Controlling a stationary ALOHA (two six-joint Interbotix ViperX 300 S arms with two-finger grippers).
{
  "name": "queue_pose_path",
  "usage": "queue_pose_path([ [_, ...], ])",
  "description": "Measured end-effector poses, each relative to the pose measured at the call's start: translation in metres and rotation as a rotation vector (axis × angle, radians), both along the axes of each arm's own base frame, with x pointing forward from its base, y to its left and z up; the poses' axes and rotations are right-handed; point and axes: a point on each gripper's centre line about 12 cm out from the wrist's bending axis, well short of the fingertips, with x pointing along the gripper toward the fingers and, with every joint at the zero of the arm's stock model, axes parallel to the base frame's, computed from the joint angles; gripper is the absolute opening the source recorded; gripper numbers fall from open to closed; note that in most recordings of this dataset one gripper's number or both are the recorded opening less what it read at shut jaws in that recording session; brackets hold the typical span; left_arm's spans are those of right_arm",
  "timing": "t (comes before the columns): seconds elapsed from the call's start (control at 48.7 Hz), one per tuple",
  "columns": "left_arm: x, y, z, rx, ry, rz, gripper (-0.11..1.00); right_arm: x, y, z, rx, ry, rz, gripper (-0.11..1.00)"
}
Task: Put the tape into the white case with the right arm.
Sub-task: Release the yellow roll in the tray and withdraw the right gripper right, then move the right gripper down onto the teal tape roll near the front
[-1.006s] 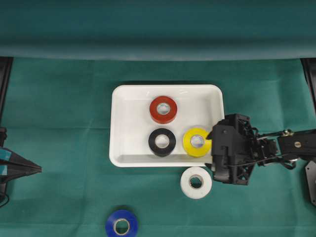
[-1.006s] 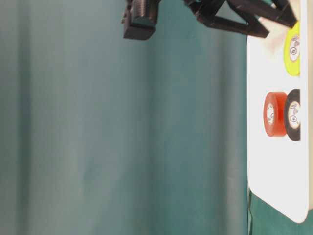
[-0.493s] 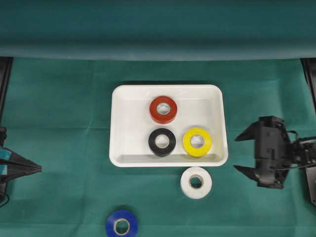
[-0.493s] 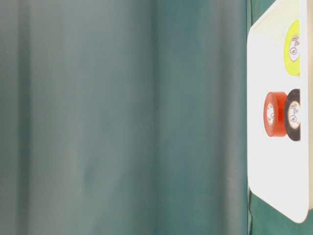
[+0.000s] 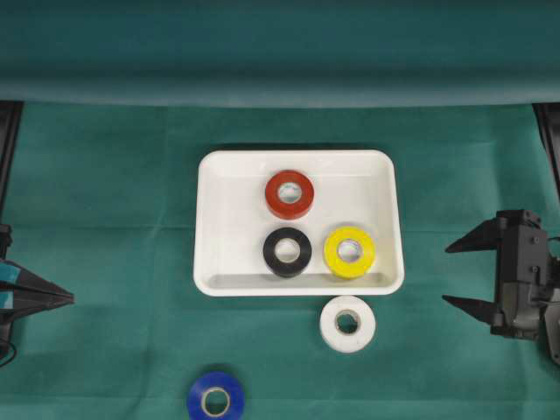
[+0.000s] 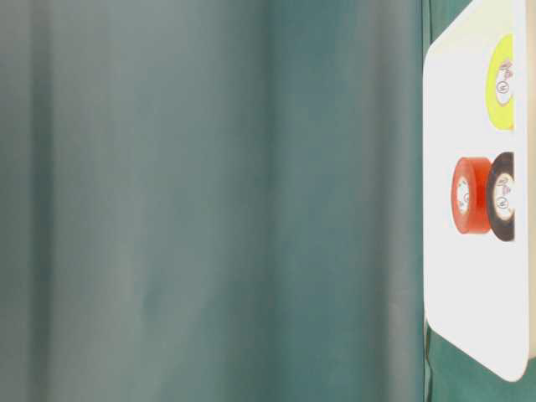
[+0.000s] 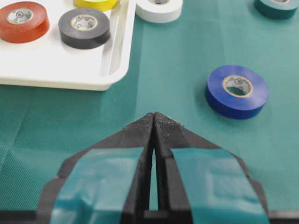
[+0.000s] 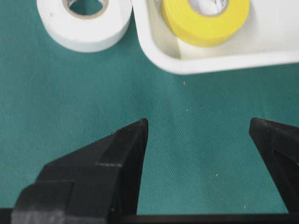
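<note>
Straight ahead of the right gripper (image 5: pixel 448 274), past its two pointed matte-black prongs spread wide with nothing between them, sits the white case (image 5: pixel 213 219), a glossy shallow plastic tray with rounded corners and a raised rim. Red tape (image 5: pixel 290 193), black tape (image 5: pixel 287 251) and yellow tape (image 5: pixel 349 252) lie flat inside it, smooth vinyl rings with pale cardboard cores. Off to the left, just outside the tray's rim on the woven green cloth (image 5: pixel 105 192), lies the white tape (image 5: pixel 347 323). A blue tape (image 7: pixel 237 90) lies off ahead of the left gripper (image 7: pixel 154 119), whose teal-banded prongs are pressed together on nothing. Core labels carry small print, too tiny to read.
</note>
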Motion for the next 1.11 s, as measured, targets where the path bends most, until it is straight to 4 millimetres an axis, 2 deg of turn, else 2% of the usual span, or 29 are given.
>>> queue_pose_path([
  [0.267, 0.0, 0.0, 0.001, -0.001, -0.002, 0.0, 0.0, 0.002, 0.007, 0.002, 0.012, -0.047, 0.041, 0.67],
  [0.596, 0.0, 0.0, 0.001, 0.0, -0.002, 0.0, 0.0, -0.005, 0.042, -0.011, 0.032, -0.044, 0.236, 0.67],
  [0.965, 0.0, 0.0, 0.0, -0.001, 0.0, 0.0, 0.0, -0.012, 0.083, -0.011, 0.039, -0.058, 0.472, 0.67],
  [1.109, 0.0, 0.0, 0.001, -0.001, -0.002, 0.0, 0.0, -0.016, 0.093, -0.013, 0.041, -0.051, 0.533, 0.67],
])
